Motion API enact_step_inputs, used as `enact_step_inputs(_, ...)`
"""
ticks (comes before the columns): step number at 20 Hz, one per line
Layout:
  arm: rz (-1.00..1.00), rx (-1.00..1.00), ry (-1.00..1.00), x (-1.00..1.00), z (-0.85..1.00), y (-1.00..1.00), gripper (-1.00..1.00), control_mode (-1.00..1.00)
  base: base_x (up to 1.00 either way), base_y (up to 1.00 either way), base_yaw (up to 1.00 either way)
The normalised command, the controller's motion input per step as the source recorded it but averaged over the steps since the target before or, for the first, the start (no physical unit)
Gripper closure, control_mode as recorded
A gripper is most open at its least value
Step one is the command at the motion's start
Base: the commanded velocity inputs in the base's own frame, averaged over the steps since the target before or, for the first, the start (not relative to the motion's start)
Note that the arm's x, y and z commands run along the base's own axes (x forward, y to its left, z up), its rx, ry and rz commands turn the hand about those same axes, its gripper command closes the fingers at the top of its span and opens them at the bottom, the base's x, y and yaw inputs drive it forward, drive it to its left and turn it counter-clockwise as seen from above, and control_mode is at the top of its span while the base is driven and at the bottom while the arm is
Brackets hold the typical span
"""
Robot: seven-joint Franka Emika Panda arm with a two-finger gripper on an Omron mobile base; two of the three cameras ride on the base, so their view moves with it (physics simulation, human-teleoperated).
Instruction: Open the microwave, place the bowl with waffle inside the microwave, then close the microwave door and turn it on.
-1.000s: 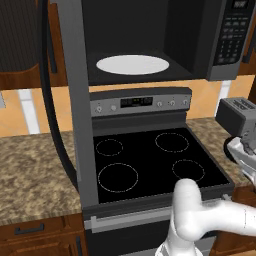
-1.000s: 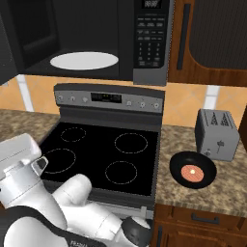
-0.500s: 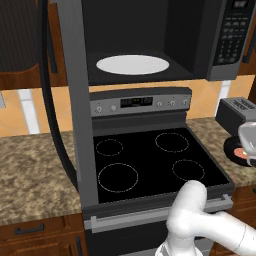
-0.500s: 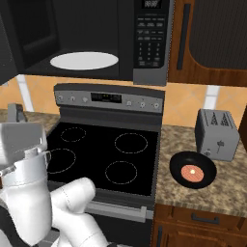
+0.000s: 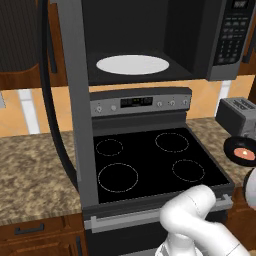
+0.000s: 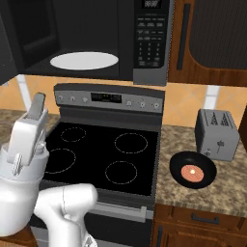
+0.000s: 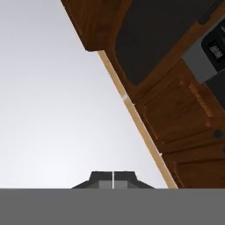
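The microwave (image 5: 150, 35) hangs above the stove with its cavity open and a white turntable plate (image 5: 132, 64) inside. The microwave door (image 5: 75, 100) is swung out to the left and shows edge-on; it also appears as the microwave door (image 6: 7, 43). The black bowl (image 6: 193, 170) holding the reddish waffle (image 6: 191, 171) sits on the counter right of the stove, in front of the toaster; the bowl (image 5: 243, 151) is near the frame edge. My gripper (image 6: 37, 102) points upward at the left, far from the bowl, shut and empty. The gripper (image 7: 113, 176) has its tips pressed together.
A black-topped stove (image 5: 150, 160) with a knob panel fills the middle. A grey toaster (image 6: 216, 134) stands behind the bowl. The keypad (image 6: 150, 34) is on the microwave's right side. Brown wooden cabinets (image 7: 176, 110) flank it, and granite counter (image 5: 35, 170) lies left of the stove.
The arm has swung: the hand left the right side of the left base view and now stands higher, pointing up, in the right base view. Bowl, waffle and microwave have not moved.
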Motion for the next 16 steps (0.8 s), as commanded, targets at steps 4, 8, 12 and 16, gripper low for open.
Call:
enact_step_inputs(4, -0.11, 0.1, -0.01, 0.21, 0.0, -0.11, 1.0, -1.0, 0.0, 0.0, 0.0)
enact_step_inputs(8, -0.31, -0.02, 0.01, 0.05, 0.0, -0.48, 1.0, -1.0, 0.0, 0.0, 0.0)
enact_step_inputs(12, -0.52, -0.17, 0.15, 0.0, 0.0, -0.69, 1.0, -1.0, 0.0, 0.0, 0.0)
enact_step_inputs(16, -0.65, -0.45, 0.21, 0.0, -0.04, -0.26, 1.0, -1.0, 0.0, 0.0, 0.0)
